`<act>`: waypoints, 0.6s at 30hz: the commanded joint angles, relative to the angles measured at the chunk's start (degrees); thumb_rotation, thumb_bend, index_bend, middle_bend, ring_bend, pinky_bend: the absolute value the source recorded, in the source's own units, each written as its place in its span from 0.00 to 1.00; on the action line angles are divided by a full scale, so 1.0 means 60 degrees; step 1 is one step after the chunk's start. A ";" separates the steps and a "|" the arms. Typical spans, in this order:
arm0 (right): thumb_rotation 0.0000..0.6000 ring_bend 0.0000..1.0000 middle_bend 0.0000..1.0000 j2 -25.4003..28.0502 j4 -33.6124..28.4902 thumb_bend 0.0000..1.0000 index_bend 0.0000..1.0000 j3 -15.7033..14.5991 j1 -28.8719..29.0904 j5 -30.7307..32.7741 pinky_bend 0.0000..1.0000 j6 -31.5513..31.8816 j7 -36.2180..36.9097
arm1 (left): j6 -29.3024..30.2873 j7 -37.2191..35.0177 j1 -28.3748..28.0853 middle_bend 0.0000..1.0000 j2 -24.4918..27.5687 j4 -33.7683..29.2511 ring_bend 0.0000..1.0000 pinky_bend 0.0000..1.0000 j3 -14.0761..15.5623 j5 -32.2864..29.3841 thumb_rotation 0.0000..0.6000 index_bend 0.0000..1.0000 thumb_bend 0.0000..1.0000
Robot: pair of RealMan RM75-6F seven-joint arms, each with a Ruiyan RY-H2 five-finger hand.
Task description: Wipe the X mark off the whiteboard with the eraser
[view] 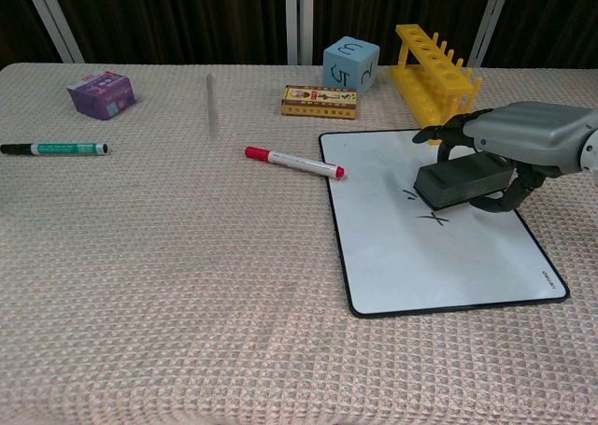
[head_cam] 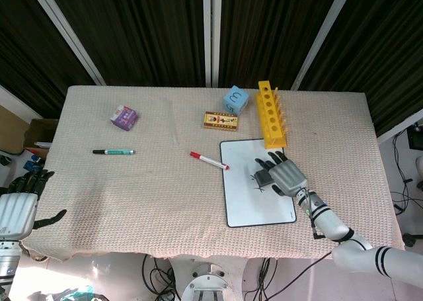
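The whiteboard (view: 439,266) (head_cam: 254,205) lies at the right of the table. A small black X mark (view: 432,218) sits near its middle, with a fainter scribble (view: 409,196) just above it. The dark grey eraser (view: 460,182) (head_cam: 264,177) rests on the board just behind and to the right of the X. My right hand (view: 533,134) (head_cam: 286,175) lies over the eraser, fingers on its far edge and thumb curled round its near right end, holding it. My left hand (head_cam: 18,208) hangs open off the table's front left corner, holding nothing.
A red marker (view: 294,162) lies just left of the board. A yellow rack (view: 434,77) stands close behind the board, with a blue cube (view: 350,63) and a flat patterned box (view: 320,101) beside it. A green marker (view: 54,148), purple box (view: 101,94) and clear tube (view: 212,106) are further left.
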 commanded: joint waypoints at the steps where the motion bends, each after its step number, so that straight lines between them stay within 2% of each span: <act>1: 1.00 0.11 0.26 -0.0083 0.0092 0.29 0.06 -0.0004 -0.0030 -0.0059 0.15 0.0108 -0.0054 | -0.0003 -0.0029 0.0002 0.15 0.0009 0.0007 0.12 0.20 -0.0006 -0.0010 0.74 0.17 0.12; 9: 1.00 0.18 0.29 -0.0260 0.0289 0.31 0.13 -0.0032 -0.0097 -0.0025 0.22 0.0216 -0.0217 | -0.0091 -0.0092 -0.0010 0.15 -0.0053 0.0113 0.12 0.20 0.0018 -0.0043 0.74 0.17 0.12; 18: 1.00 0.27 0.34 -0.0606 0.0715 0.33 0.41 -0.0028 -0.0243 -0.0491 0.34 0.0748 -0.0126 | -0.0076 -0.0198 0.0020 0.15 -0.0067 0.0201 0.12 0.20 0.0016 -0.0072 0.74 0.17 0.12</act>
